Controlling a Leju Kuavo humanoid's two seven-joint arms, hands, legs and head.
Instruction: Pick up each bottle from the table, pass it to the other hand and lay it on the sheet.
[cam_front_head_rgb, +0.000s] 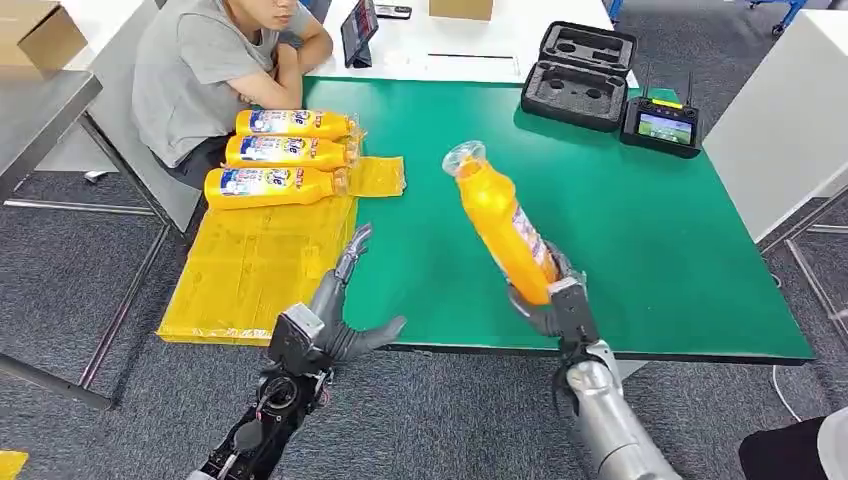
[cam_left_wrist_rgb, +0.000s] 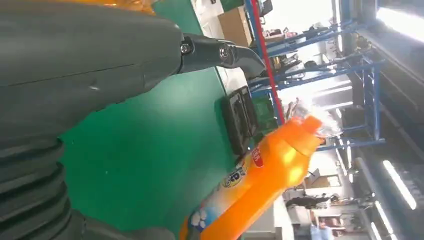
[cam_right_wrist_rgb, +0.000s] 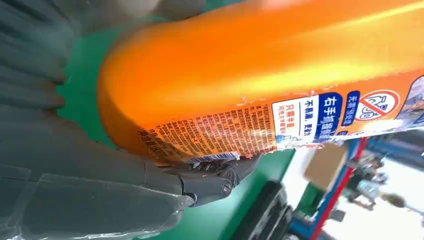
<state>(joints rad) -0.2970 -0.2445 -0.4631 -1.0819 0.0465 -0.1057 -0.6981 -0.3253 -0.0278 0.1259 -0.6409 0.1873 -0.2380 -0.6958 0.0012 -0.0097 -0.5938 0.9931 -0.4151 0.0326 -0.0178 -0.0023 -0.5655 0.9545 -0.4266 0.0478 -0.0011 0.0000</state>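
Head view: my right hand (cam_front_head_rgb: 556, 300) grips an orange bottle (cam_front_head_rgb: 502, 228) by its base end, w/ the bottle lifted off the green table (cam_front_head_rgb: 650, 220) and tilted, its clear-wrapped cap end up and leaning toward the left side. Left hand (cam_front_head_rgb: 335, 315) sits near the table's front edge, by the corner of the yellow sheet (cam_front_head_rgb: 250, 265), fingers spread wide, holding nothing. Hand and bottle are well apart, green surface between them.

Three more orange bottles (cam_front_head_rgb: 280, 155) lie side by side on the far part of the sheet, caps pointing right, touching or nearly touching. A person in a grey shirt (cam_front_head_rgb: 205, 70) sits just beyond them, arms folded on the table edge. Far right on the table I see a black foam-lined case (cam_front_head_rgb: 578, 75), lid open, and next to it a controller w/ screen (cam_front_head_rgb: 660, 125).

Right wrist view: bottle body (cam_right_wrist_rgb: 260, 75) fills most of the frame, printed label facing the cam, dark fingers (cam_right_wrist_rgb: 210, 180) wrapped under it. Left wrist view: a dark finger (cam_left_wrist_rgb: 225, 52) extended over the green top, the held bottle (cam_left_wrist_rgb: 260, 182) seen beyond it, cap end away from the hand.
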